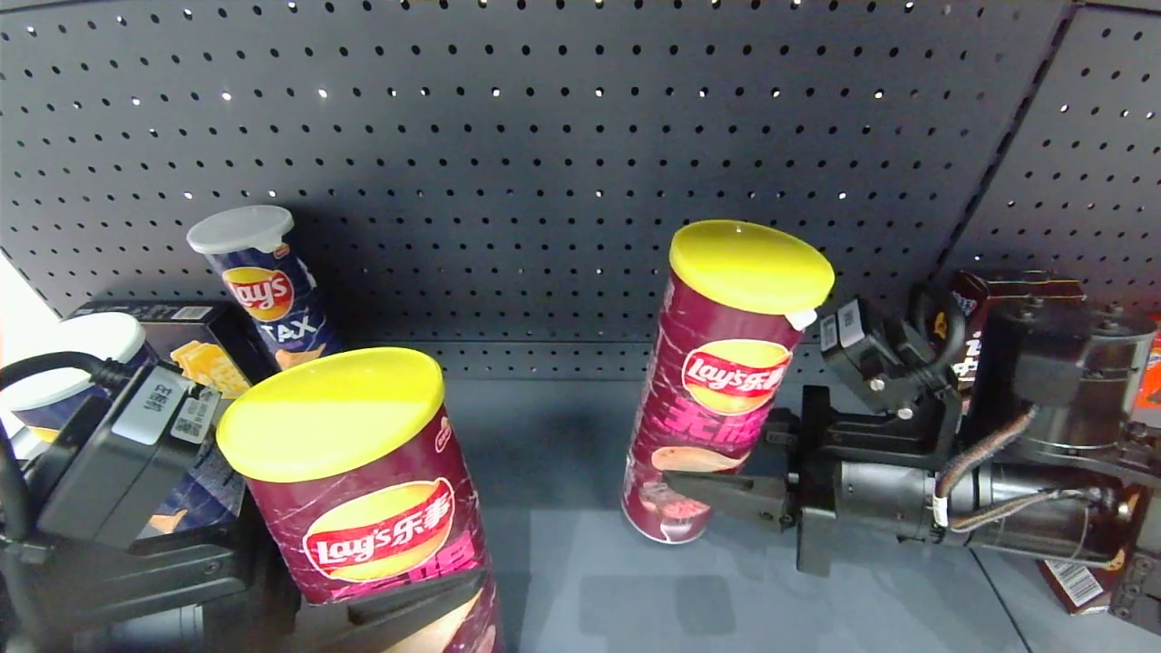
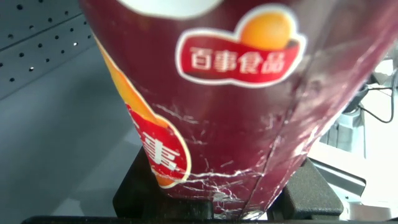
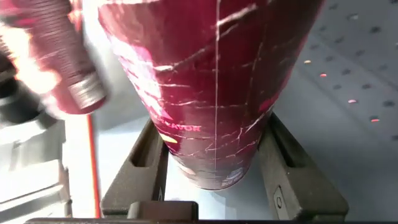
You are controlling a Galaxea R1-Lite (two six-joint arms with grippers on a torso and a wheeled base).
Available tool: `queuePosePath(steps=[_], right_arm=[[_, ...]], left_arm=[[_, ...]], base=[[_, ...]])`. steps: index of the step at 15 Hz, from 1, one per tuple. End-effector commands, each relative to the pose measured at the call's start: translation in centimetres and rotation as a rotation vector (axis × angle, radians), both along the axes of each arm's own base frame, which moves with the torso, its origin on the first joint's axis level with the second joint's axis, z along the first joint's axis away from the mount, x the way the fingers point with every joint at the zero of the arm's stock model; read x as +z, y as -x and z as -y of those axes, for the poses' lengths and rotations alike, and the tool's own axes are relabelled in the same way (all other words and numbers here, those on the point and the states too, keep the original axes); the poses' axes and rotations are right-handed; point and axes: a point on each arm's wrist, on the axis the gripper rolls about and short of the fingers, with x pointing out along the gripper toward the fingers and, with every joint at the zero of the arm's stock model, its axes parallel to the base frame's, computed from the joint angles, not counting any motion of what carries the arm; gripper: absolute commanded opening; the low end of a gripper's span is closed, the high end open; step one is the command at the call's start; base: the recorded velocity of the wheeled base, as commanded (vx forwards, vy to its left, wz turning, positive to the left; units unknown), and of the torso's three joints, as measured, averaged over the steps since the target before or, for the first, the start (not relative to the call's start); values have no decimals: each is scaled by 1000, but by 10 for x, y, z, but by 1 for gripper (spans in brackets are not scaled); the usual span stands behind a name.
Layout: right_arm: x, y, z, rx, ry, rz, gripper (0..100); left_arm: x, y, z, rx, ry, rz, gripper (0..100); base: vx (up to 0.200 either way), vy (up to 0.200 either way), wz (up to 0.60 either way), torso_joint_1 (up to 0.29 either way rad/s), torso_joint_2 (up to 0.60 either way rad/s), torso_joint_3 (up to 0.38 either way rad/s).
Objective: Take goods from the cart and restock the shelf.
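Observation:
Two maroon chip cans with yellow lids are in front of the shelf's pegboard. My left gripper [image 1: 390, 608] is shut on the near can [image 1: 363, 508] at the lower left, and its dark fingers [image 2: 143, 193] flank the can's base [image 2: 236, 124]. My right gripper [image 1: 685, 494] is shut on the second can [image 1: 726, 381], which leans right with its bottom just above the grey shelf floor [image 1: 562, 453]. Up close, that can [image 3: 211, 93] sits between both fingers [image 3: 140, 174].
A blue chip can with a white lid [image 1: 263, 281] stands at the back left, next to a black cracker box [image 1: 195, 349] and another white-lidded can [image 1: 73, 358]. Brown boxes [image 1: 998, 290] stand at the right. Between the two held cans the shelf floor is bare.

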Motion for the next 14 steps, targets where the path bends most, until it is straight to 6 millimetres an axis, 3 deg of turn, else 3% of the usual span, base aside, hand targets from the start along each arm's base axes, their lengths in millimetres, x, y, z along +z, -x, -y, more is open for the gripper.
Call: queuePosePath(steps=[1,4,14], right_arm=[[-2,21,6,35,2,3,0],[-12,32,7,42,28,-16,0],[-45,40,7,63,65,-54,0]], left_arm=[[-1,0,0,2,-2,-4,0],[0,0,0,-6,0,-3,0],[-4,-8,6,-6,-16,-27,0]], base=[[0,0,0,0,0,0],[0,0,0,0,0,0],[0,0,0,0,0,0]])
